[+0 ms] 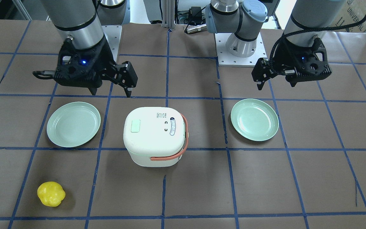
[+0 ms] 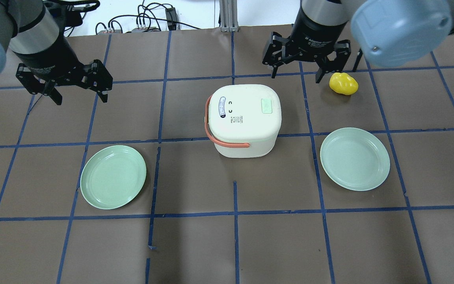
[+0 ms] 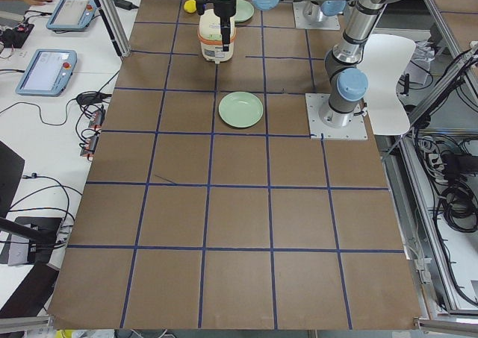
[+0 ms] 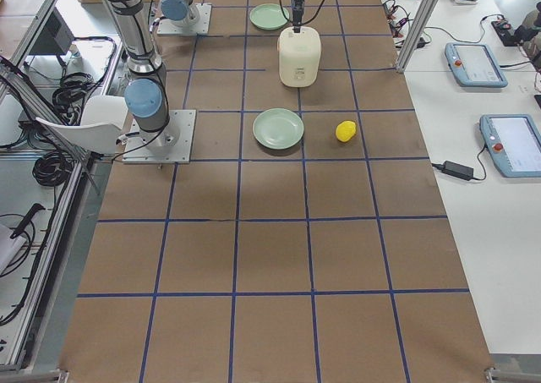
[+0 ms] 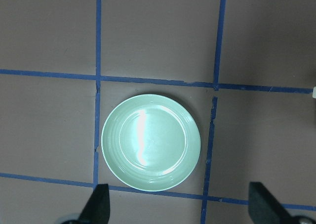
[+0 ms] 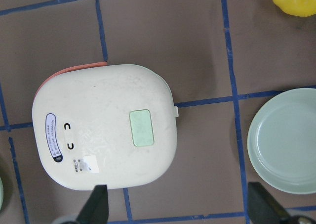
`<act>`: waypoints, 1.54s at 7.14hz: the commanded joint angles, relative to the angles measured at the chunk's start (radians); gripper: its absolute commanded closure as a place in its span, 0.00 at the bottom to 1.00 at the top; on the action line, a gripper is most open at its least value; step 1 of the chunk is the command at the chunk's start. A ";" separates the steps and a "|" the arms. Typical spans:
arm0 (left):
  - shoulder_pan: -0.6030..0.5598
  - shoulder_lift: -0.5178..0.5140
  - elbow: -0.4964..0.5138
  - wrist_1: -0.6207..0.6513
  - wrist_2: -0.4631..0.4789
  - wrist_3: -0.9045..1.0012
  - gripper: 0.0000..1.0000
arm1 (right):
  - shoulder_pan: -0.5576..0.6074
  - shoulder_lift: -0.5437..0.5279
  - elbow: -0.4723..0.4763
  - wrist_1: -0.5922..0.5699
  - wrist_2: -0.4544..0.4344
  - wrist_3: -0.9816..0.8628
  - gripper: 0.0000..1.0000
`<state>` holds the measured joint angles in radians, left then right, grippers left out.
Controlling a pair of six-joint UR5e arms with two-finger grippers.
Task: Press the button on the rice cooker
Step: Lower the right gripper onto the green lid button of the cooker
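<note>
The white rice cooker (image 2: 244,118) with a salmon handle stands mid-table, lid shut. Its pale green button (image 2: 267,105) sits on the lid top and also shows in the right wrist view (image 6: 142,127). My right gripper (image 2: 297,77) is open and empty. It hovers above the table just beyond the cooker's button side; in the front view it (image 1: 110,93) is apart from the cooker (image 1: 154,135). My left gripper (image 2: 81,99) is open and empty, well off to the cooker's handle side, above a green plate (image 5: 150,142).
Two pale green plates lie on either side of the cooker, one on my left (image 2: 112,176) and one on my right (image 2: 355,158). A yellow pepper-like object (image 2: 343,83) lies by my right gripper. The table is brown with blue tape lines.
</note>
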<state>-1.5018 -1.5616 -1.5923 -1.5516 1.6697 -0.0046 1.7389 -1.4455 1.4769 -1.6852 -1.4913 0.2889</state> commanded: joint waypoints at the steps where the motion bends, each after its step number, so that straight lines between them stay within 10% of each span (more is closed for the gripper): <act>1: 0.000 0.000 0.000 0.001 0.001 0.000 0.00 | 0.021 0.051 0.013 -0.056 0.053 -0.002 0.68; 3: 0.000 0.000 0.000 0.001 0.001 0.000 0.00 | 0.022 0.094 0.011 -0.056 0.100 0.010 0.91; 11: 0.000 0.000 0.000 0.001 -0.001 0.000 0.00 | 0.013 0.162 0.046 -0.079 0.085 -0.004 0.92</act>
<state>-1.5018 -1.5616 -1.5923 -1.5508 1.6690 -0.0046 1.7521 -1.2921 1.5225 -1.7585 -1.4046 0.2860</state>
